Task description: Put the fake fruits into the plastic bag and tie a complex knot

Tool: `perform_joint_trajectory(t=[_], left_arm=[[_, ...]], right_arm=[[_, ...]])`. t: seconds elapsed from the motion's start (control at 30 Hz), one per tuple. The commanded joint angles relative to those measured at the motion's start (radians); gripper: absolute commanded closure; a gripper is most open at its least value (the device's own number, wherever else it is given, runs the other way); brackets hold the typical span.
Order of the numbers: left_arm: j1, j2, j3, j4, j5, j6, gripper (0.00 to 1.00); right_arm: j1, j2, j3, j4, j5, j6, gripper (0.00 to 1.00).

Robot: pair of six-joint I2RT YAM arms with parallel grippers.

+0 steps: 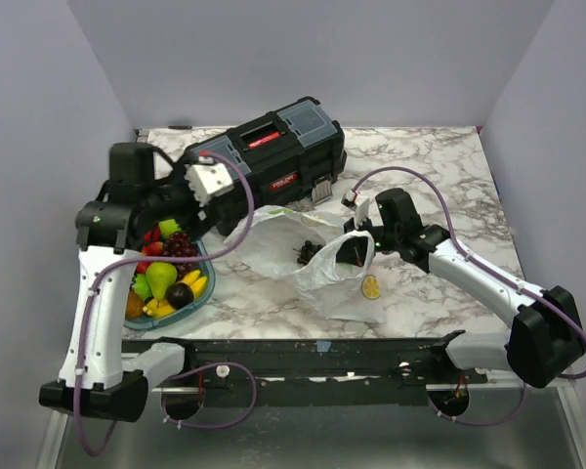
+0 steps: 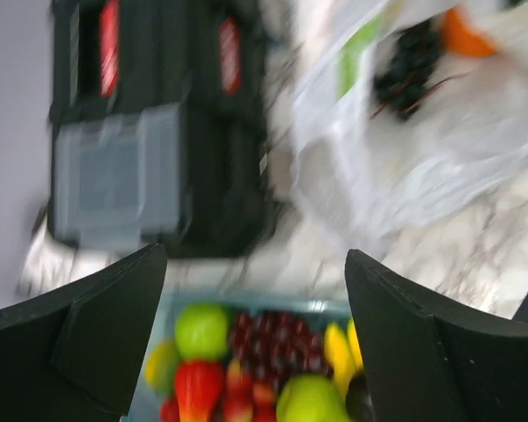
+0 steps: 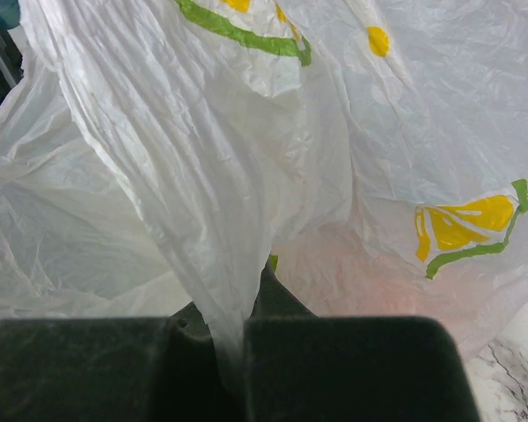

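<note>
The step in hand is filling. The left gripper (image 2: 255, 257) hangs with its jaws spread wide and nothing between them. Below it, framed by the two fingers, lie the fake fruits (image 2: 246, 369) that are not yet bagged, heaped in the teal tray (image 2: 246, 305): a green apple (image 2: 201, 330), red grapes, and yellow and red pieces. The black toolbox (image 2: 158, 132) sits ahead of this gripper on the left-hand side of its wrist view.

The plastic bag (image 3: 202, 176) lies ahead on the other side of that view. A dark grape bunch (image 2: 409, 66) and an orange fruit (image 2: 466, 35) appear to sit inside it. The right gripper (image 3: 233, 352) is clamped shut on a fold of the bag's film, which rises from between its fingers and seems to keep the mouth lifted.

The next move likely calls for the left gripper to swing left and down over the tray to one fruit, close on it without nudging its neighbours, then carry it across to the held-open mouth. The tying looks some way off, with most fruits yet to be bagged.
</note>
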Motion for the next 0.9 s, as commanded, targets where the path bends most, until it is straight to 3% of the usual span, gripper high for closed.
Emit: perform_joint_trajectory(t=[0.0, 0.03, 0.07, 0.2, 0.3, 0.47, 0.67, 0.87], left_arm=[[0.33, -0.041, -0.027, -0.23, -0.011, 0.052, 0.13], [0.4, -0.046, -0.049, -0.24, -0.029, 0.063, 0.11], [0.457, -0.055, -0.085, -0.24, -0.04, 0.067, 0.02], [0.682, -0.043, -0.192, -0.194, -0.091, 0.049, 0.02], [0.783, -0.003, -0.243, -0.107, -0.106, -0.018, 0.02], [0.795, 0.055, -0.287, 0.059, -0.162, -0.039, 0.02], [0.776, 0.239, -0.214, 0.166, -0.29, 0.035, 0.02], [0.757, 0.427, -0.075, 0.109, -0.257, 0.04, 0.02]], right_arm=[[-0.004, -0.009, -0.011, -0.003, 0.012, -0.024, 0.99], [-0.005, -0.01, -0.012, -0.003, 0.009, -0.025, 0.99], [-0.004, -0.01, -0.014, -0.002, 0.008, -0.024, 0.99], [-0.004, -0.004, -0.018, 0.002, -0.003, -0.015, 0.99], [-0.003, -0.004, -0.023, 0.005, -0.009, -0.011, 0.99], [-0.004, -0.001, -0.026, 0.003, -0.016, -0.007, 0.99], [-0.005, 0.006, -0.02, -0.002, -0.016, -0.005, 0.99], [-0.004, 0.02, -0.016, -0.004, -0.013, -0.01, 0.99]])
